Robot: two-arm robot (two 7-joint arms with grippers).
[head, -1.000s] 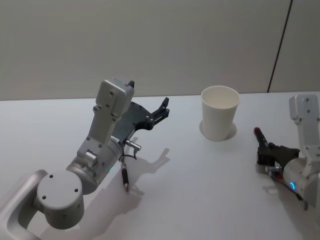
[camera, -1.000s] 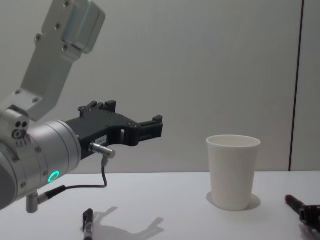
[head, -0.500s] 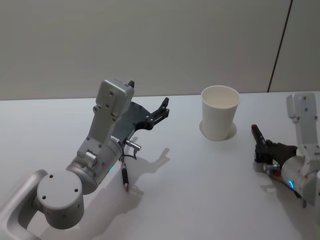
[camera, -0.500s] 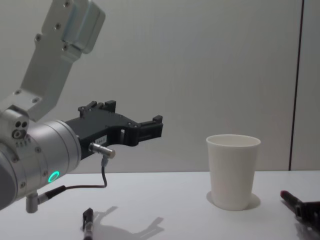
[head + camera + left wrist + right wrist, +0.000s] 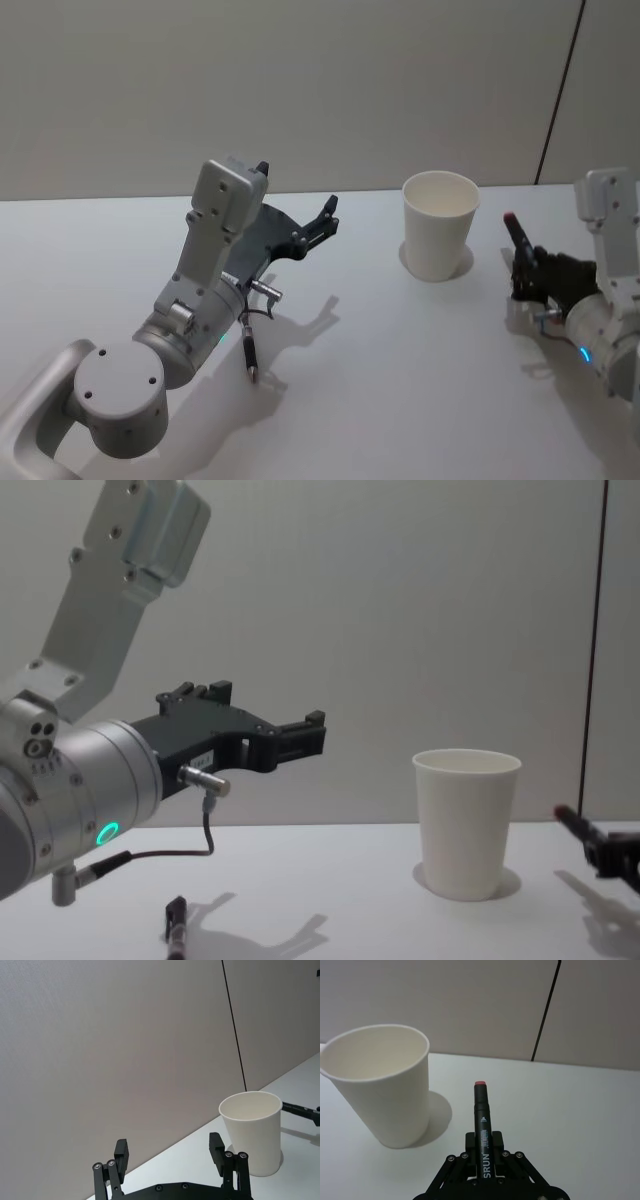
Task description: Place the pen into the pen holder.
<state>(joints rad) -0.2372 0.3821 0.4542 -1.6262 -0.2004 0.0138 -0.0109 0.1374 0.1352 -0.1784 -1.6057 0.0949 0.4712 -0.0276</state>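
Item, pen holder (image 5: 438,225): white tapered paper cup with a rolled rim, standing upright with its mouth up on the white tabletop (image 5: 400,390), towards the far side and right of centre; inside bare as far as the right wrist view looks in. Item, pen (image 5: 481,1110): black marker with a red end and white lettering along the barrel, pinched at its lower part between the fingers of the right hand (image 5: 522,275); red end pointing up and away from the robot, barrel tilted; held off the tabletop to the right of the pen holder, near it but apart from it, with the red end below the rim in the chest view. Item, left hand (image 5: 169,1146): fingers spread wide with nothing between them, raised well above the tabletop on the left side and pointing towards the pen holder from some way off. Item, second pen (image 5: 248,355): dark and slim, lying flat on the tabletop under the left arm, well apart from the pen holder and touched by neither hand. Backdrop: plain grey wall with one dark vertical seam at the right.
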